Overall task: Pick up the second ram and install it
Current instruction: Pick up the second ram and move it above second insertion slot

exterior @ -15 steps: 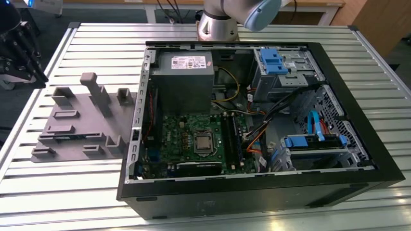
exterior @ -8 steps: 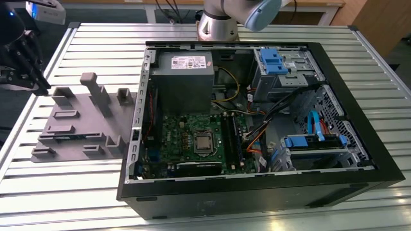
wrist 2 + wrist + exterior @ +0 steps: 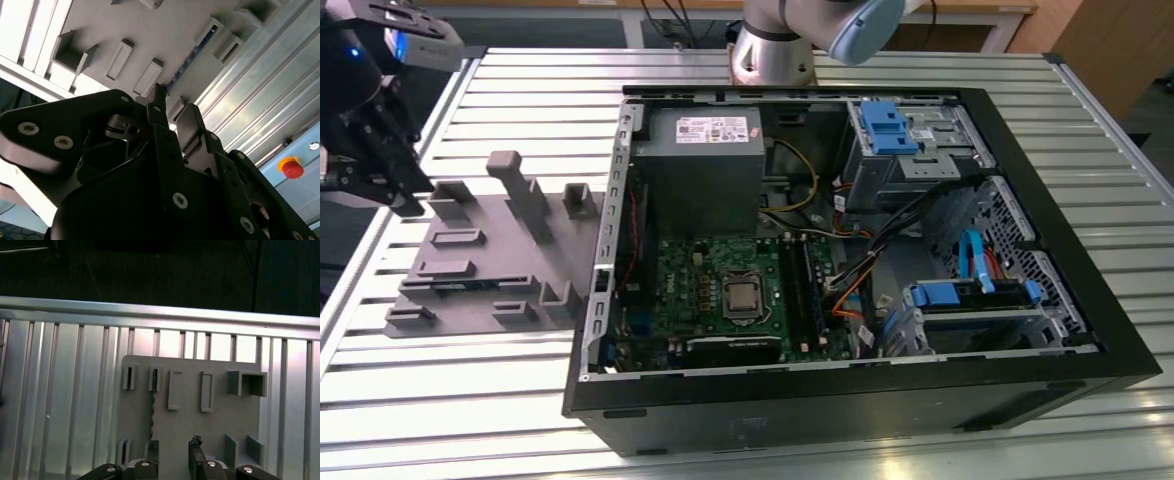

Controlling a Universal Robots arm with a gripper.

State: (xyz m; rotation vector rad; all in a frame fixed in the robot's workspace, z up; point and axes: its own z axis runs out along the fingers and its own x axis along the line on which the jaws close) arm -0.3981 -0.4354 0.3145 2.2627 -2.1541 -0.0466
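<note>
Your black gripper (image 3: 173, 456) hangs spread and empty over the grey plastic tray (image 3: 220, 425).
Pick-up seems pending: the thin blue ram stick (image 3: 152, 415) stands on edge in the tray; you'd need to straddle it squarely.

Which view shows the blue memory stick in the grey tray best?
The second wrist view: the memory stick shows its blue side, on edge between blocks of the tray. In the first wrist view the stick is a thin edge-on line. In the exterior view it is too small to tell.

Second ram (image 3: 192, 56), thin blue circuit-board stick, standing on its long edge, slotted into grey tray (image 3: 165, 30) near one side
</note>
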